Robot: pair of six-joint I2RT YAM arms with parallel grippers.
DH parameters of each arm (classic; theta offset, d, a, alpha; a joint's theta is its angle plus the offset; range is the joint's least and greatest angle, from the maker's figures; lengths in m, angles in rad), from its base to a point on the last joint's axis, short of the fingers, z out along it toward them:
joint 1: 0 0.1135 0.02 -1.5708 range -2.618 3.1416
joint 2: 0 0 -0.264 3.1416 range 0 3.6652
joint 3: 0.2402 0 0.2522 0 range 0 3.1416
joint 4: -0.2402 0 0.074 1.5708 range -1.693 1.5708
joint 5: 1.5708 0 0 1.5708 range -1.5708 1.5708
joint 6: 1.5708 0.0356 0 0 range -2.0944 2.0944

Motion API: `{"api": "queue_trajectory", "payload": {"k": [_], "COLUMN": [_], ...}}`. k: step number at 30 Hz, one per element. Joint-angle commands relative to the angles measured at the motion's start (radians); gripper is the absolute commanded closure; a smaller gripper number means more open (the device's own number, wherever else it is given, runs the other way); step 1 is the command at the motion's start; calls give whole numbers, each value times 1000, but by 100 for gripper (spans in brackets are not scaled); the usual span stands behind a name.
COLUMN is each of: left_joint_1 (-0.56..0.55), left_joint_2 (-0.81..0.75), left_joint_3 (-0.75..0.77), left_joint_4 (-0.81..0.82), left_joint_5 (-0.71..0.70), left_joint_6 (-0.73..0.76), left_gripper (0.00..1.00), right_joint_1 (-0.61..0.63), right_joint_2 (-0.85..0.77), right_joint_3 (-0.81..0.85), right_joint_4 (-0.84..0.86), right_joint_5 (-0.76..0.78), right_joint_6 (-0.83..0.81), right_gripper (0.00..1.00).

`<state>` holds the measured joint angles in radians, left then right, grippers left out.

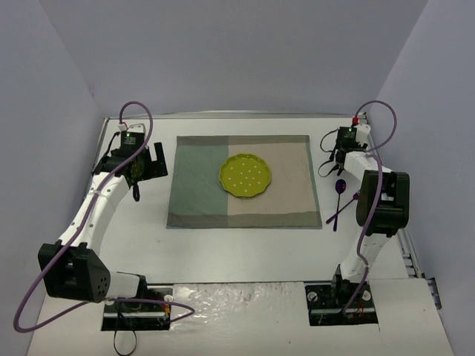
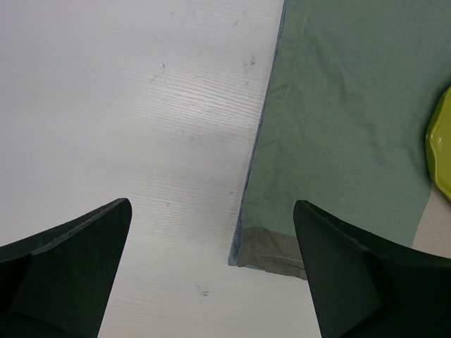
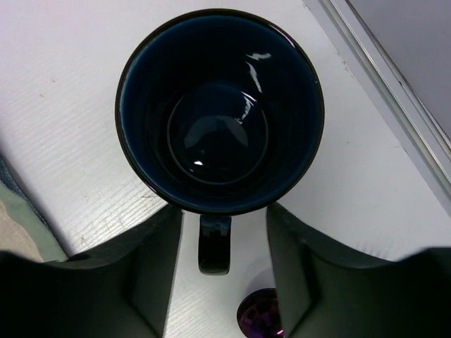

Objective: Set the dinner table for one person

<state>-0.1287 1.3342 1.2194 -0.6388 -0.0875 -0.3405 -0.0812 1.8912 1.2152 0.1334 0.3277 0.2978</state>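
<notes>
The white dinner table (image 1: 245, 252) carries a green and beige cloth mat (image 1: 199, 185) with a yellow-green plate (image 1: 246, 176) on it. My left gripper (image 1: 148, 167) is open and empty over bare table beside the mat's left edge; its wrist view shows the gripper (image 2: 211, 204), the mat's corner (image 2: 282, 246) and the plate's rim (image 2: 440, 151). My right gripper (image 1: 343, 150) hangs over a dark blue mug (image 3: 220, 105) standing upright. Its open fingers (image 3: 158, 267) straddle the mug's handle (image 3: 214, 246) with a gap on each side.
A purple spoon (image 1: 340, 187) and a second purple utensil (image 1: 342, 211) lie right of the mat; the spoon's bowl (image 3: 261, 318) shows by the mug's handle. A small dark piece is part of my left gripper. The metal edge rail (image 3: 384, 91) runs close behind the mug.
</notes>
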Motion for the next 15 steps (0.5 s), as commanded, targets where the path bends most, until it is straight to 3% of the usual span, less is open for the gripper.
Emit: {"api": "queue_trajectory", "payload": {"k": [1,4,5,7,15], "left_joint_1": [6,8,8,8,8], "left_joint_2": [-14,-11,-10,-7,6], "left_joint_3": [16,14,14,14,14], "left_joint_4": [31,33,33,33,35], "left_joint_5": [-26,-27,-26,-27,-11], "left_joint_6": [14,13,12,14,8], "left_gripper": [3,3,3,3,3], "right_joint_1": [-9,-8,-9,-8,0], "right_joint_2": [2,-1,-1,-9,-119], "right_joint_3": [64,64,64,64,7], "right_joint_4": [64,66,66,66,116], "right_joint_5": [11,8,10,10,-63], "right_joint_6": [-23,-33,-42,-76,-240], "right_gripper": [62,73,84,96,100]}}
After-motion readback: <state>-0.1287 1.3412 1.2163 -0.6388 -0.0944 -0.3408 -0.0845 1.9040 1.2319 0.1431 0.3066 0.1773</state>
